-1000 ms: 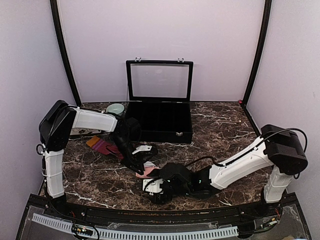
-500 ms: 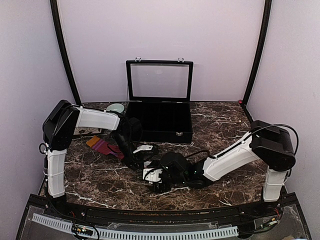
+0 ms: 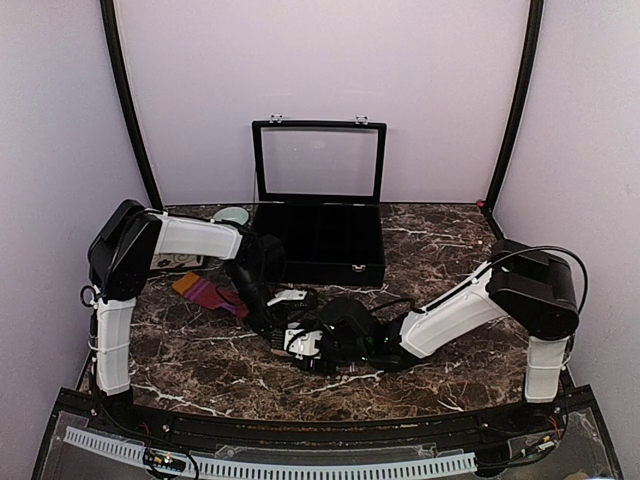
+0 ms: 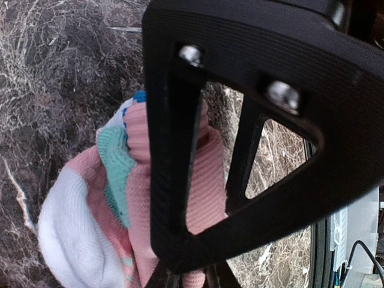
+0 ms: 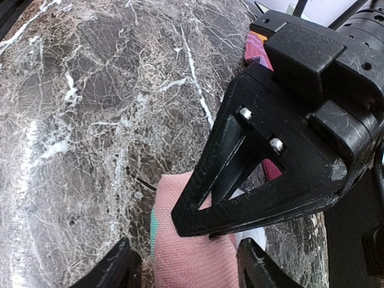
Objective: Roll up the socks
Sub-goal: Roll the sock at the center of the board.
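Note:
The salmon-pink sock (image 4: 207, 180), with mint and white patches, lies bunched on the marble. My left gripper (image 4: 192, 279) is shut on it, with pink fabric pinched between its fingertips. My right gripper (image 5: 186, 267) is open, one finger on each side of the pink sock (image 5: 192, 258). The left gripper's finger (image 5: 300, 156) presses on the sock just ahead of it. In the top view both grippers meet at centre-left, left gripper (image 3: 268, 328) and right gripper (image 3: 296, 346), and they hide the pink sock. The maroon striped sock (image 3: 205, 292) lies flat to their left.
An open black compartment box (image 3: 318, 272) with a glass lid stands behind the grippers. A pale green bowl (image 3: 232, 215) sits at the back left. The right gripper's finger (image 4: 336, 138) crowds the left wrist view.
The right arm has swung up and left to the left gripper, and its jaws have narrowed around the pink sock. The left gripper has kept its grip and shifted slightly back.

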`<state>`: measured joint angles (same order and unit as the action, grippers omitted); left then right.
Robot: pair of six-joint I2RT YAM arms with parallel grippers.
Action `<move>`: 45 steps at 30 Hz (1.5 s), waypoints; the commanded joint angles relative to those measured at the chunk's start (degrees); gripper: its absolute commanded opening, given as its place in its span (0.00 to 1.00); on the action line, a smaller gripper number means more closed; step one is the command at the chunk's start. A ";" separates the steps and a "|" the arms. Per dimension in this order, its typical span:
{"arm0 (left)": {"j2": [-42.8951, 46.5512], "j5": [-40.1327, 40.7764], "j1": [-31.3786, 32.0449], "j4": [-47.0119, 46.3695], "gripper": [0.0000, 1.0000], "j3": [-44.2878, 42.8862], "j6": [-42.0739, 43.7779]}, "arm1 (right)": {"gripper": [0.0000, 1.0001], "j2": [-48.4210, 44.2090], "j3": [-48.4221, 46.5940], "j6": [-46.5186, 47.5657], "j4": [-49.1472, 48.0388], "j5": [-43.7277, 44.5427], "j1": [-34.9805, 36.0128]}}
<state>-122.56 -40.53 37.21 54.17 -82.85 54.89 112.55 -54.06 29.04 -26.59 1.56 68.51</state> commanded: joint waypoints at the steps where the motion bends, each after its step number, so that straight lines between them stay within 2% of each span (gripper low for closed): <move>1: -8.48 24.96 -0.89 -0.69 0.17 4.67 -0.72 | 0.53 3.30 1.53 -2.48 0.85 -1.00 -0.44; 7: -8.11 25.72 -1.16 -0.11 0.18 4.70 0.22 | 0.44 6.04 1.85 -4.45 1.29 -0.09 -1.07; 9: -7.50 25.42 -1.25 -0.33 0.19 4.94 0.32 | 0.37 6.71 2.16 -5.03 1.77 0.12 -1.14; 12: -7.00 24.82 -1.26 0.05 0.21 5.21 0.56 | 0.22 7.24 2.78 -6.30 2.87 -1.03 -1.11; 14: -6.97 25.30 -1.26 0.06 0.21 5.25 0.52 | 0.16 7.44 3.26 -7.74 3.88 -1.82 -1.04; 22: -4.73 23.90 -1.61 -0.11 0.31 5.43 0.01 | 0.16 8.86 4.60 -11.39 6.83 -3.47 -0.81; 28: -3.65 23.11 -1.62 -0.69 0.32 6.42 0.21 | 0.19 11.24 3.62 -11.17 9.47 -4.22 -0.84; 31: -3.02 23.62 -1.62 -2.12 0.32 6.84 -0.72 | 0.16 12.31 2.59 -10.85 11.52 -5.87 -0.88; 33: -1.72 23.07 -3.73 -3.15 0.33 6.82 -1.88 | 0.13 12.83 2.26 -11.29 12.16 -7.06 -1.02; 39: 6.78 20.34 -8.69 -7.21 0.47 8.42 -7.70 | 0.10 12.62 2.98 -12.28 15.50 -8.28 -1.17; 45: 17.61 19.95 -10.50 -9.70 0.50 12.18 -9.37 | 0.07 11.50 3.30 -14.77 20.31 -10.03 -1.54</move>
<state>-111.13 -26.70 27.75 47.55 -72.99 47.92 118.48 -55.48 18.85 -33.65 -3.64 66.70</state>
